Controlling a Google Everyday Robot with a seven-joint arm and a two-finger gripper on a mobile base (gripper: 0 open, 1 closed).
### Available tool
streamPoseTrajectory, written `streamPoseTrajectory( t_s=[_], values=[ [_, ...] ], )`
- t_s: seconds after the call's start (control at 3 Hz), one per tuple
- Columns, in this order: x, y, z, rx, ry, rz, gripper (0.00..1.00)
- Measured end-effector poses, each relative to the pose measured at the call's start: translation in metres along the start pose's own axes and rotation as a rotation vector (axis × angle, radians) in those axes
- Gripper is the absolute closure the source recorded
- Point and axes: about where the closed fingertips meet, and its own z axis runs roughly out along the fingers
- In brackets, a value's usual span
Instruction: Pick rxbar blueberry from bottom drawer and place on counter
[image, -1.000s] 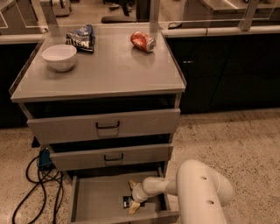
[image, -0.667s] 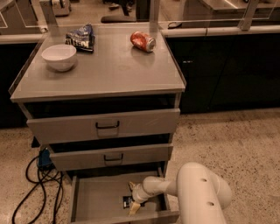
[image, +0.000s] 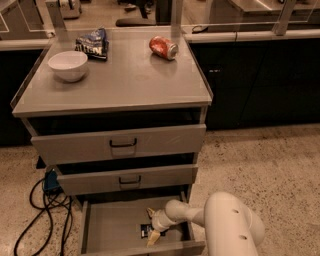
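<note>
In the bottom drawer (image: 112, 227), the gripper (image: 152, 226), fingers (image: 153, 239) apart, astride the dark rxbar blueberry (image: 145, 230), lettering unreadable.

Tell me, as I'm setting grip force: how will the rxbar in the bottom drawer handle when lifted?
The rxbar blueberry lies flat in the bottom drawer at the gripper: small, so probably light; flat, so unlikely to roll; may slide on the bare floor.

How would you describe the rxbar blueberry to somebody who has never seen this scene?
Find the bottom drawer of the grey cabinet, pulled open at the very bottom. Inside it, at the gripper of the white arm, lies the rxbar blueberry. It is the only item there, small, flat and dark.
</note>
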Motion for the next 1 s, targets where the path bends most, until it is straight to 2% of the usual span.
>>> streamPoseTrajectory(
  t_s=[1.0],
  values=[
    [-0.0054, -0.0003, -0.0078, 0.000, 0.000, 0.000, 0.89]
  ],
)
